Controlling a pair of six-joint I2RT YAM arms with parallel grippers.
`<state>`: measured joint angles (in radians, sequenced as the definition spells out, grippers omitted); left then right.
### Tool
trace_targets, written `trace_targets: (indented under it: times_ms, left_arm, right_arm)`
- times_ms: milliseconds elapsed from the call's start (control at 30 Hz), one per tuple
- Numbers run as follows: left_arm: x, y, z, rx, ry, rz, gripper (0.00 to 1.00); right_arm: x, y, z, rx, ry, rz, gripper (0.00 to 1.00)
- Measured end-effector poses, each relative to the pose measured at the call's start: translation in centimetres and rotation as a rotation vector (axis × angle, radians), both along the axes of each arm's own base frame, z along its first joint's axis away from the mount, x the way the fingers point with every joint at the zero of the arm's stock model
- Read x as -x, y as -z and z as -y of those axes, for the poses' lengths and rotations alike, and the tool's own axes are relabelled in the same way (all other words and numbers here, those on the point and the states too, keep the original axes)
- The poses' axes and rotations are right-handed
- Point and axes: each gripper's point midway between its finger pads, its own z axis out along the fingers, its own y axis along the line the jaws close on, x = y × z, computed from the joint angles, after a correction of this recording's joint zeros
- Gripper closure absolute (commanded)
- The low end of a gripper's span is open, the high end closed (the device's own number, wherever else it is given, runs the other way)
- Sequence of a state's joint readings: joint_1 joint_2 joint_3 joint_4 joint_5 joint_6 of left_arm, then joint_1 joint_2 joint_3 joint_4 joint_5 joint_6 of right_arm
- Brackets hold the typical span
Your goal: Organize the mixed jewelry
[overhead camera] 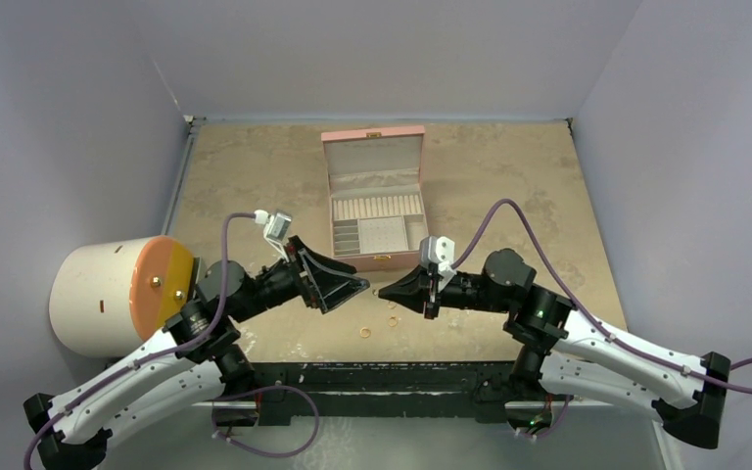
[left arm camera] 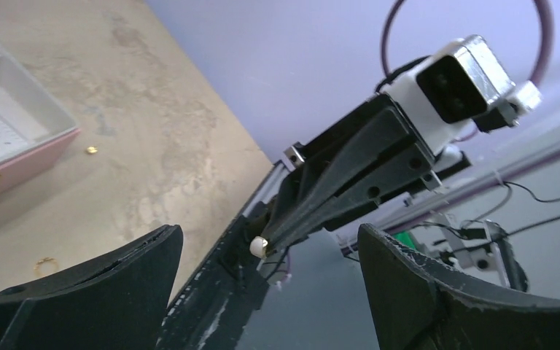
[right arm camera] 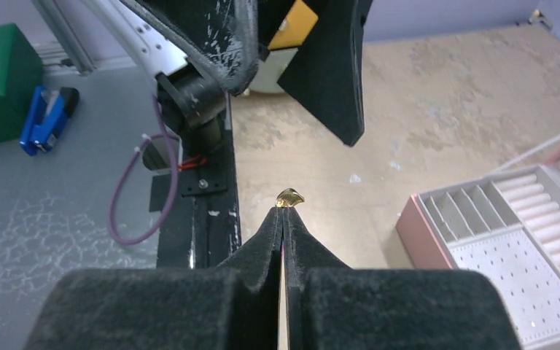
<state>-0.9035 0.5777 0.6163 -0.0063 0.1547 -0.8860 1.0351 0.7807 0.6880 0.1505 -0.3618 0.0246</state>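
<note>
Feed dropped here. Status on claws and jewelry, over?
Left claw open, empty, close opposite right. Right claw shut on small gold piece. Gold rings loose on table. Box open, unobstructed.

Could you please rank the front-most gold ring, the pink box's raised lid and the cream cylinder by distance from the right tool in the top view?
1. Thin gold ring: on the table, in front of the right tool holding a tiny gold piece.
2. Pink rectangular box's raised lid: behind, mid-table.
3. Cream cylinder with orange end: far left.
</note>
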Motion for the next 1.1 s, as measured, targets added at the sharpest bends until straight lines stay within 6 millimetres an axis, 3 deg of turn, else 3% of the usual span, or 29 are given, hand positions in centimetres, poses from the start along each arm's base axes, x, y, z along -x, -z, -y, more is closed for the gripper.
trace_targets:
  times_ms: [300, 567, 1100]
  left_arm:
    - [2.6, -2.0, 0.8, 0.095, 0.152, 0.043, 0.18]
    - [3.7, -3.1, 0.9, 0.129, 0.212, 0.081, 0.25]
    - [4.4, -3.9, 1.0, 0.185, 0.252, 0.098, 0.43]
  right_arm:
    - [1.8, -3.8, -0.7, -0.131, -0.099, -0.004, 1.00]
    - [2.2, -6.4, -1.5, -0.208, -0.138, -0.029, 1.00]
    - [2.8, -7.2, -1.7, -0.241, -0.170, -0.060, 1.00]
